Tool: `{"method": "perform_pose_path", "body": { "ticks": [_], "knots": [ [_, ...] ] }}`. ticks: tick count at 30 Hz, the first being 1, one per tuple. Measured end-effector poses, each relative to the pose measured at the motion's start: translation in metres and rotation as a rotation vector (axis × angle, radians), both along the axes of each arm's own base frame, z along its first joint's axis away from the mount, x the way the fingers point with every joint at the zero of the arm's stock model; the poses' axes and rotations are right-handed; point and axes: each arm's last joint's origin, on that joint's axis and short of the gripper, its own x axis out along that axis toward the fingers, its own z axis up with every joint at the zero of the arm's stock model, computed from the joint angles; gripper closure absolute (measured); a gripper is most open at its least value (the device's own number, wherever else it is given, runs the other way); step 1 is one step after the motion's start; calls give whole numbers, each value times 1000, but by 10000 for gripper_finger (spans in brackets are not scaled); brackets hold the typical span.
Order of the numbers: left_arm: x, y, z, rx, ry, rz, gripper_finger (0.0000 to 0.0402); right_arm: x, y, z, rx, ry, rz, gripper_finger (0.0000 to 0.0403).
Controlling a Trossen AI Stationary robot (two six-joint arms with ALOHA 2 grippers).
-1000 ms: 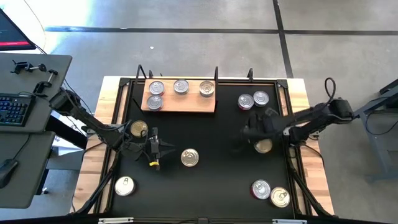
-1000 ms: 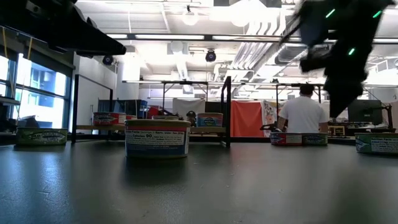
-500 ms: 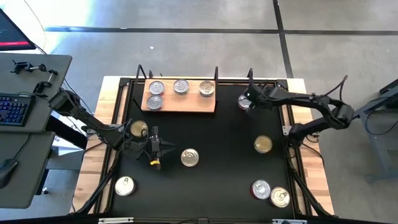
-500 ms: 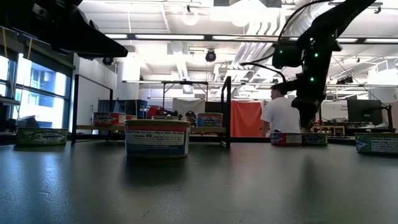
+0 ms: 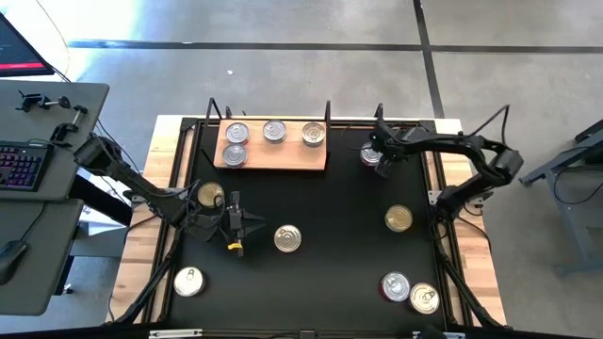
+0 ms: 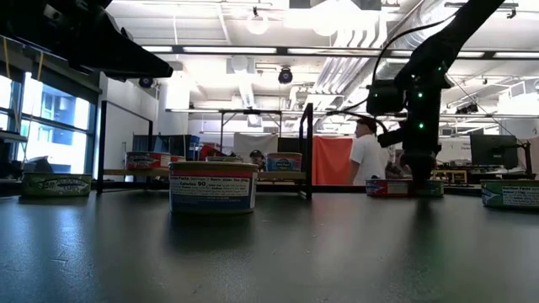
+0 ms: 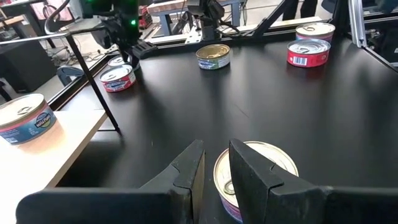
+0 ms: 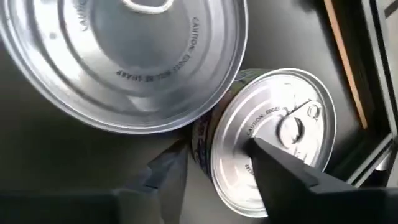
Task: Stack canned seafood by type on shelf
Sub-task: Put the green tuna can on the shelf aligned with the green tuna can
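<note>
The wooden shelf lies at the far edge and carries several silver-lidded tins. More tins stand on the black mat, among them a gold one and one mid-table. My right gripper is open. It points down over the two tins right of the shelf. One finger is beside the smaller-looking tin's wall. The other finger shows over that tin's lid. Whether they touch it I cannot tell. My left gripper hovers with a narrow gap just short of the mid-table tin.
Black frame posts rise at the shelf's far corners and along the mat's edges. Two tins sit near-right and one near-left. A gold tin lies beside the left arm. A person stands beyond the table.
My right gripper has swung from above the gold tin at mid-right toward the table's far edge. It has come down over the two tins beside the shelf. No tin has moved. The person behind the table has walked leftward in the low view.
</note>
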Motion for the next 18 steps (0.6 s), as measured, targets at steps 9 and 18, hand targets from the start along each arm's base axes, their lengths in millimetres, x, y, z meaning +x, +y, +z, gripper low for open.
{"method": "perform_pose_path", "body": {
  "ticks": [9, 18],
  "knots": [
    [0, 0, 0, -2, 3, -8, 337, 1, 9, -5, 42, 69, -7, 368],
    [0, 0, 0, -3, 1, -9, 337, 14, 71, 3, 184, 83, -39, 397]
  ]
}}
